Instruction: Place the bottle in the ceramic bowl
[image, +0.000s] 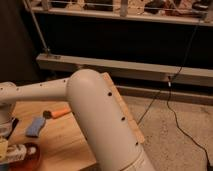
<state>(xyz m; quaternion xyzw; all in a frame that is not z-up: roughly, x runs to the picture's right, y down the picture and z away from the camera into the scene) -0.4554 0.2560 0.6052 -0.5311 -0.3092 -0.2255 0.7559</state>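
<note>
One high view over the arm (95, 115), claw (5, 132) far left.
</note>
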